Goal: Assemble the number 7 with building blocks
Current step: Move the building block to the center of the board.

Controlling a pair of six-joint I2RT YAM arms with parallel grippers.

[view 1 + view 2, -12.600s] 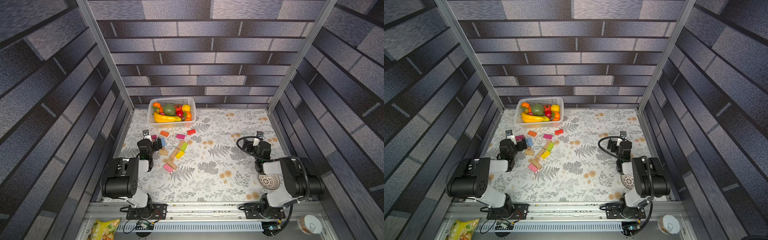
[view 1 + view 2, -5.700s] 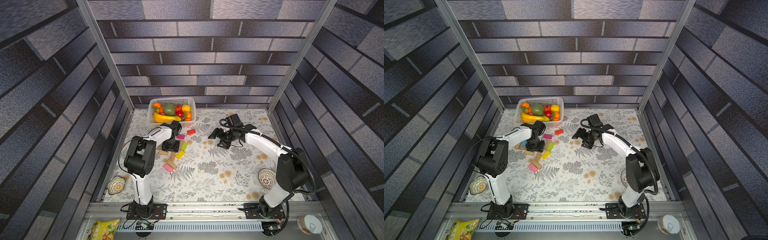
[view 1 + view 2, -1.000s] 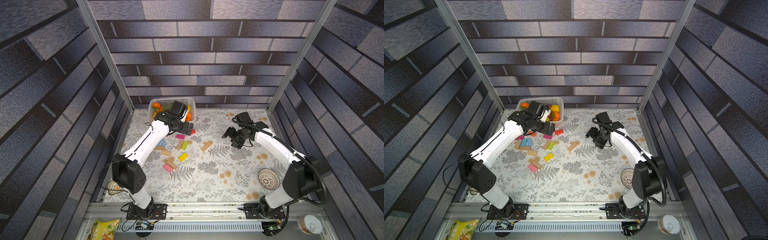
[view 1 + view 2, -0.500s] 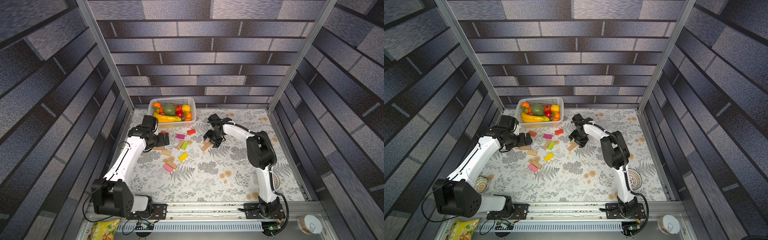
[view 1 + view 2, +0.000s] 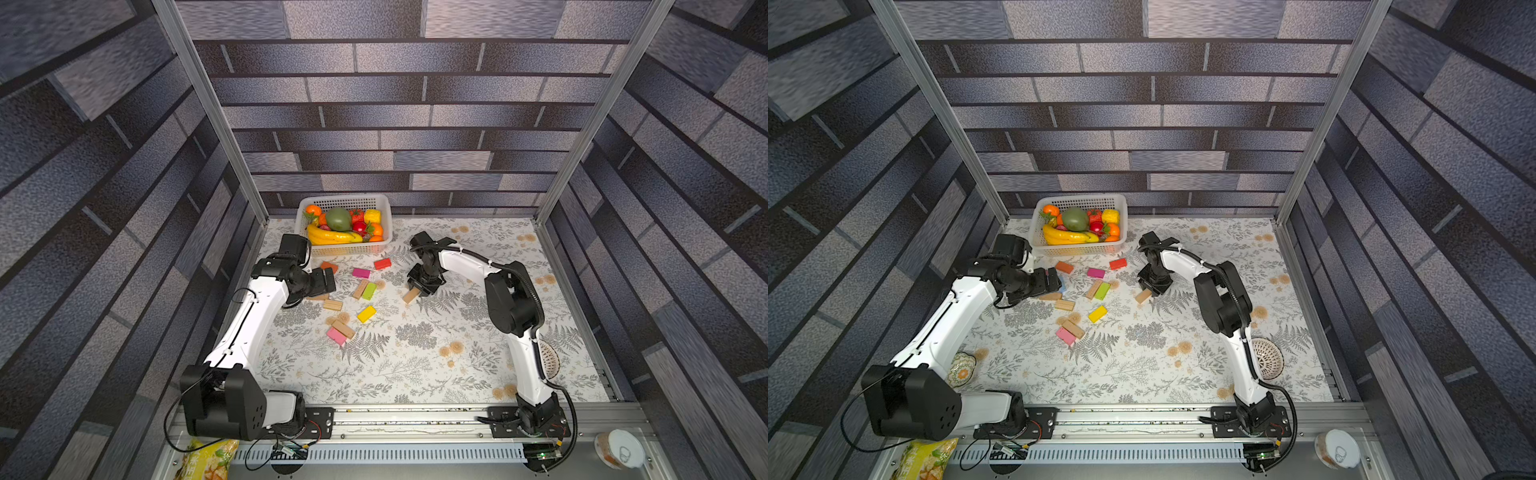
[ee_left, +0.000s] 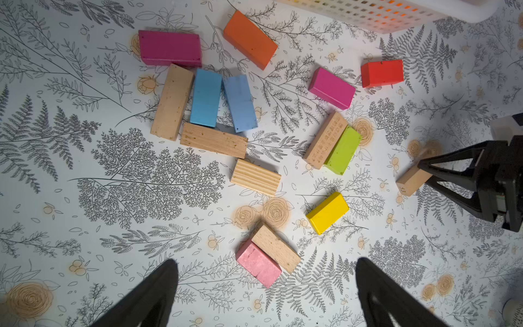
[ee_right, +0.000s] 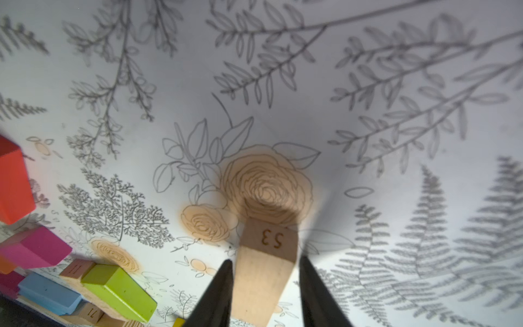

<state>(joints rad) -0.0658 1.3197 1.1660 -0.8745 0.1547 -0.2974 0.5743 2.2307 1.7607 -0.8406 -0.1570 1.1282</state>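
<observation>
The right gripper stands narrow on a tan block, with a finger against each long side. The block's end stamped "53" juts past the fingertips. In both top views this tan block lies slantwise. Its long axis runs from near-left to far-right, the far end is under the gripper and the free end points toward the left arm. I cannot tell whether it rests on the table or is just off it.

The left gripper hangs wide open with nothing in it, above a pale pink block that touches another tan piece.

The table wears a white cloth printed with grey ferns and tan roses. Dark brick-patterned walls close in three sides.

The other building blocks lie loose and flat, well to the left of the held one:
- A yellow block lies among the nearest to it.
- A green block lies flush along a tan one.
- Red, pink and orange blocks lie toward the far side.
- Two blue blocks are hemmed in by tan pieces and a magenta block.

A white basket of toy fruit sits at the far wall, just beyond the orange block. A round strainer lies near the right arm's base.
</observation>
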